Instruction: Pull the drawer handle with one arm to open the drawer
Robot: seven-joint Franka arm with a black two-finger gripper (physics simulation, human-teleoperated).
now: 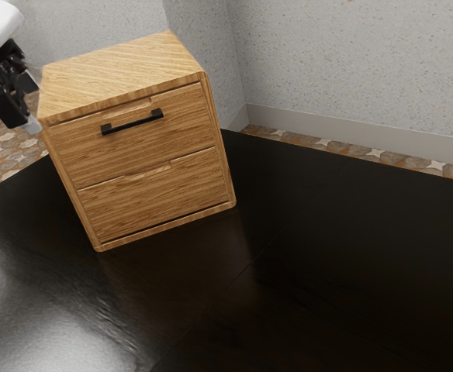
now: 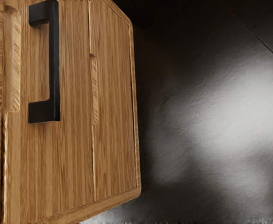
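Spotter: Cabinet [image 1: 118, 70] on your dark desk [image 1: 327, 271], two drawers in its front, the top drawer [image 1: 181, 124] above the lower drawer [image 1: 157, 190].

Caller: And the handle?

Spotter: Your handle [image 1: 132, 122] is a black bar, lying level across the upper middle of the top drawer. That drawer's front looks flush with the one below it, so it reads as closed.

Caller: Where's the tool?

Spotter: Your tool [image 1: 17, 112] hangs at the exterior view's left, just beside the cabinet's top front corner and apart from the handle. Whether it touches the wood, I can't tell.

Caller: Released or clenched?

Spotter: Can't tell from here, it's dark against dark.

Caller: Anything from the wrist?

Spotter: Yes, your wrist camera faces the cabinet front: the handle [image 2: 52, 60] stands off the wood on two short posts, with the lower drawer [image 2: 113, 116] next to it and glossy desk [image 2: 211, 116] beyond the cabinet's edge.
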